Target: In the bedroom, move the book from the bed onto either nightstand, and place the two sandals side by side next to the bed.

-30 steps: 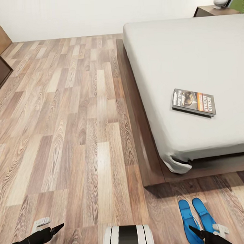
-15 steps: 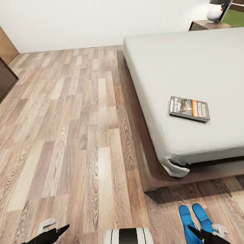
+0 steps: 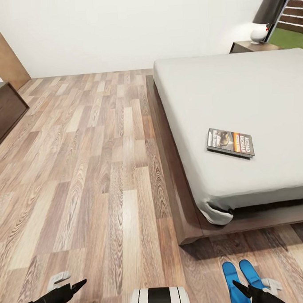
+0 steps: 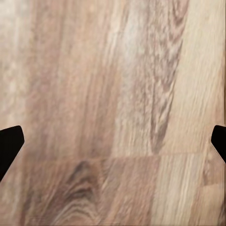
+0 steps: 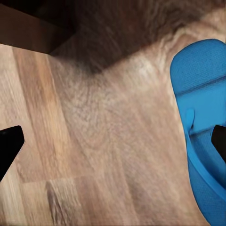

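2 sandals (image 3: pixel 241 278) sit side by side on the floor (image 3: pixel 103 171) just past the bed's (image 3: pixel 237 98) near corner, beside the foot edge of the frame; likely already placed, so that half of the task looks done. In the right wrist view 1 sandal (image 5: pixel 202 127) lies next to the dark frame corner.

Book (image 3: pixel 230 142) lies flat on the mattress, near the foot edge and a bit in from the left side edge, cover up. Not yet moved.

1 nightstand (image 3: pixel 252 46) shows at the far head end of the bed, with a lamp (image 3: pixel 265 19) on top. It is well apart from the book, so the robot probably has to drive alongside the bed to reach it.

Left gripper (image 3: pixel 72 285) hangs low over bare floor, jaws released, nothing between them; the left wrist view shows both fingertips wide apart over planks. Right gripper (image 3: pixel 254 289) hangs over the sandals, jaws also released and empty, 1 fingertip (image 5: pixel 9 143) over bare floor.

Both arms look parked for travel. Next step is probably approaching the book for a pickup.
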### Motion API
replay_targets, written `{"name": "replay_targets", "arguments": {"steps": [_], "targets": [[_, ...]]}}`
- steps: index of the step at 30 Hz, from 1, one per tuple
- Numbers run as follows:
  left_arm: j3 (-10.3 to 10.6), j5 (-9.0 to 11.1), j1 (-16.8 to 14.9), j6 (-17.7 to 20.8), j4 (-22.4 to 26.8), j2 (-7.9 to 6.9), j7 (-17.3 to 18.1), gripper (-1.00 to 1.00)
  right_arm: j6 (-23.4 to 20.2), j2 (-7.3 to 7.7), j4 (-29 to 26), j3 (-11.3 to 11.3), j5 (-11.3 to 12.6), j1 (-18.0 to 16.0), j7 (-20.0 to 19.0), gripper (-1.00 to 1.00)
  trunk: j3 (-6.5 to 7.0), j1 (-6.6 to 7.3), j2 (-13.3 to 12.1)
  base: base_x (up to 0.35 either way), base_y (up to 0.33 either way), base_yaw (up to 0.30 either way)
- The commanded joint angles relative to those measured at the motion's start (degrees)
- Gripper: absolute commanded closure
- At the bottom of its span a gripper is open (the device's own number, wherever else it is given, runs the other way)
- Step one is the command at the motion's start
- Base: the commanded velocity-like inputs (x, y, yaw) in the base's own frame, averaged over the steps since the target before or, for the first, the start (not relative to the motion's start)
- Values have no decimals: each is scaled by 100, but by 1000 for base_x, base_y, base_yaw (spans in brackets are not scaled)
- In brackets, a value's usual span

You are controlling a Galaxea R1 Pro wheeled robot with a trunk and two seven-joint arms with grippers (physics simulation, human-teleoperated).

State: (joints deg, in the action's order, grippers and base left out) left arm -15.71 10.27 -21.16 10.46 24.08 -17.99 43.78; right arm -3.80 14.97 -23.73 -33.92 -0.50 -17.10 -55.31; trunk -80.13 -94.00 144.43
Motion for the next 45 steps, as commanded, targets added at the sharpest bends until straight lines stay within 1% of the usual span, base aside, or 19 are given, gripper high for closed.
{"name": "replay_targets", "arguments": {"steps": [1,10,13,16,24,28,29,31,35,41,45], "targets": [[-14,42,-2,58,-2,2,24,-100,-40,-3,0,-35,-7,-4,-34,-100,19,3,0,0,0,0],[-11,45,-2,53,-8,16,17,-100,-34,-3,4,-35,-10,-4,-17,-100,219,27,-12,0,0,0],[-11,45,-2,53,-14,74,10,-100,-34,-3,7,-35,-11,-4,-16,-100,285,34,-16,0,0,0],[-11,45,-2,54,-14,101,19,-100,-33,-5,8,-34,-12,-4,-15,-100,352,42,-20,0,0,0],[-5,48,-2,61,-21,121,25,-100,-33,-11,9,-28,-17,-4,-16,-100,529,63,-31,0,0,0],[12,41,-2,56,-163,137,27,-100,-23,-12,9,-26,-20,-4,-15,-100,618,73,-36,0,0,0],[16,37,-2,55,-212,159,24,-100,-20,-15,9,-23,-20,-4,-15,-100,640,76,-38,0,0,0],[17,32,-2,54,-263,250,20,-100,-17,-18,9,-22,-20,-4,-11,-100,684,81,-40,0,0,0],[20,21,-2,53,-289,350,20,-100,-16,-20,12,-21,-20,-4,-8,-100,773,91,-46,0,0,0],[23,18,-2,53,-302,426,18,-100,-11,-19,95,-23,-21,-4,5,-100,906,106,-54,0,0,0],[24,19,-2,53,-306,456,19,-100,-8,-16,327,-26,-22,-4,10,-100,994,117,-59,0,0,0]]}}
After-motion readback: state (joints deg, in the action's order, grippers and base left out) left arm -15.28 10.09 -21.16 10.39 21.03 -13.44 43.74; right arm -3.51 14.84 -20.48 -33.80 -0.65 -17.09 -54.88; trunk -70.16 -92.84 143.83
